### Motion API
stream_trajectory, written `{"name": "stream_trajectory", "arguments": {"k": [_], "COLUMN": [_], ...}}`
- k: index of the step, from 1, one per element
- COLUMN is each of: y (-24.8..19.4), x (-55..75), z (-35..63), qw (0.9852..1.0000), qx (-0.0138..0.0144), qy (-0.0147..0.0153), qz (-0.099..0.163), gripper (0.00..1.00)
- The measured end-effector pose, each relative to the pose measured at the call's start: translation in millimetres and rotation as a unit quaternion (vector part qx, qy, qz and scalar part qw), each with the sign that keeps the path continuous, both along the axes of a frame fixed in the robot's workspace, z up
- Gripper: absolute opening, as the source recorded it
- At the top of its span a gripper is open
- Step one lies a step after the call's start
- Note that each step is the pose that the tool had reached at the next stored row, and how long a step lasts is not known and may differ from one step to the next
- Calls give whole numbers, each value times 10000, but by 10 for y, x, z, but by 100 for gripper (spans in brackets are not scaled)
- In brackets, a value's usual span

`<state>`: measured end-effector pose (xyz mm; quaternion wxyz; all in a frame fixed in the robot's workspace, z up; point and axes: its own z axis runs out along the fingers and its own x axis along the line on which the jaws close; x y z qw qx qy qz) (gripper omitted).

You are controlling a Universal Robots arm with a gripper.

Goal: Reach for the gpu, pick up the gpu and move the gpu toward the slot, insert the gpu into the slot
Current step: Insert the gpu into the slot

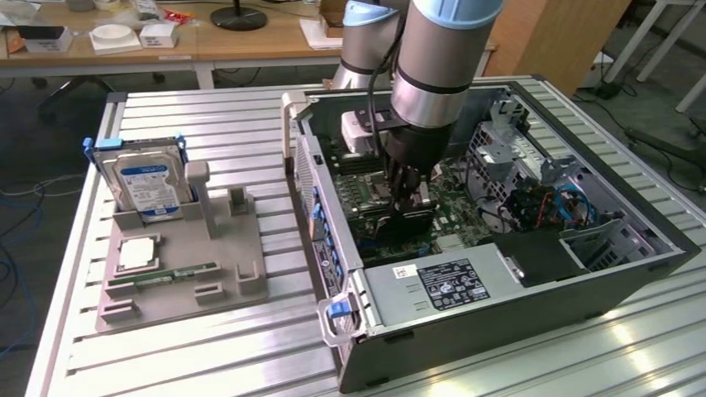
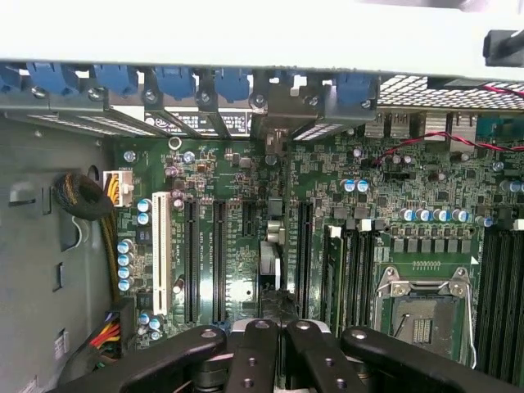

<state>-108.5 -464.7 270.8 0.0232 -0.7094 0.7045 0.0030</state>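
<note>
My gripper [image 1: 406, 197] reaches down into the open computer case [image 1: 617, 273], over the green motherboard [image 2: 409, 188]. In the wrist view the fingers [image 2: 255, 344] are drawn together at the gripper [image 2: 282, 327], shut on the top edge of the gpu [image 2: 272, 264]. That thin dark card stands on edge among the long black expansion slots [image 2: 218, 262]. Its pale bracket end [image 2: 277, 115] meets the case's rear wall. In the exterior view the gpu [image 1: 404, 222] shows as a dark strip just under the fingers. The slot beneath the card is hidden, so I cannot tell how deep the card sits.
A grey fixture [image 1: 221, 248] on the ribbed table at the exterior view's left holds a blue-labelled hard drive [image 1: 149, 184], a processor [image 1: 138, 252] and a green memory stick [image 1: 165, 273]. The power supply [image 1: 441, 285] and the drive cage with its cables [image 1: 530, 198] crowd the case.
</note>
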Motion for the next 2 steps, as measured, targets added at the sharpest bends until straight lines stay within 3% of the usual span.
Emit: {"name": "stream_trajectory", "arguments": {"k": [2], "y": [0], "x": [0], "z": [0], "qw": [10000], "qx": [0], "qy": [0], "qz": [0], "gripper": [10]}}
